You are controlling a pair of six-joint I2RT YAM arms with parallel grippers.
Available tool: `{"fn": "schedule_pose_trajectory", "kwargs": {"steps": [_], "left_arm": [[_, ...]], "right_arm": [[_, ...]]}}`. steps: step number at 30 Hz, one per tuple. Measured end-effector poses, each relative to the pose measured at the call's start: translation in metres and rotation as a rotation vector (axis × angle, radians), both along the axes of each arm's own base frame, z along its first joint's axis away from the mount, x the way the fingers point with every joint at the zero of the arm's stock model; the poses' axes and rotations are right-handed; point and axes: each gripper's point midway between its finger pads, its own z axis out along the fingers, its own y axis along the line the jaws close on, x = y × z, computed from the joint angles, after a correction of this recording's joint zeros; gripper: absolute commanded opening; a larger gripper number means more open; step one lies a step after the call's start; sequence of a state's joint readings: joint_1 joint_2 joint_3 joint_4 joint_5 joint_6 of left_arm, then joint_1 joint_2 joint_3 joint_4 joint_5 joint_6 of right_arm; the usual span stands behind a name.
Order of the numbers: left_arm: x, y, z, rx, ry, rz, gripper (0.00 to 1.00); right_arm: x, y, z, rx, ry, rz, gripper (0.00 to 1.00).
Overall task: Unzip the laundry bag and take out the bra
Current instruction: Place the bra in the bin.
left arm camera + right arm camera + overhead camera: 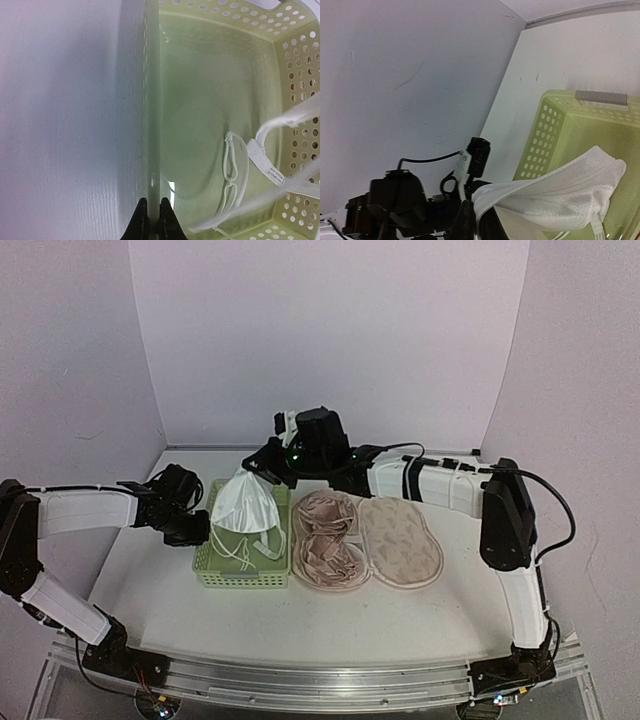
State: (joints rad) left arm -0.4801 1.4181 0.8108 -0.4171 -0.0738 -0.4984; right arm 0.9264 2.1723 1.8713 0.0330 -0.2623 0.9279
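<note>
The beige laundry bag point(400, 540) lies unzipped and spread flat on the table, its left half point(325, 540) holding crumpled pinkish fabric. A white bra point(245, 505) hangs over the light green basket point(240, 578), pinched at its top by my right gripper point(258, 470), which is shut on it. In the right wrist view the bra point(555, 192) drapes from the right gripper point(479, 222) across the basket point(545, 135). My left gripper point(153, 220) is shut on the basket's left rim point(152, 100); bra straps point(265, 160) dangle inside the basket.
The basket stands directly left of the bag. White walls close off the back and both sides. The left arm point(395, 205) shows low in the right wrist view, beside the basket.
</note>
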Motion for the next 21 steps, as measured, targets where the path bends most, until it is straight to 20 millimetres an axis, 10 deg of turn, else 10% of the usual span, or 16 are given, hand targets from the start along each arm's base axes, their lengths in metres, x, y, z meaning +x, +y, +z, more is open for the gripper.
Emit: {"fn": "schedule_pose_trajectory", "kwargs": {"steps": [11, 21], "left_arm": [[-0.001, 0.000, -0.002, 0.002, 0.004, -0.001, 0.00], [-0.001, 0.001, -0.003, 0.004, 0.007, -0.001, 0.00]], "right_arm": [[0.018, 0.010, -0.110, -0.118, 0.115, -0.065, 0.15], [0.022, 0.011, -0.135, -0.146, 0.132, -0.077, 0.43]]}}
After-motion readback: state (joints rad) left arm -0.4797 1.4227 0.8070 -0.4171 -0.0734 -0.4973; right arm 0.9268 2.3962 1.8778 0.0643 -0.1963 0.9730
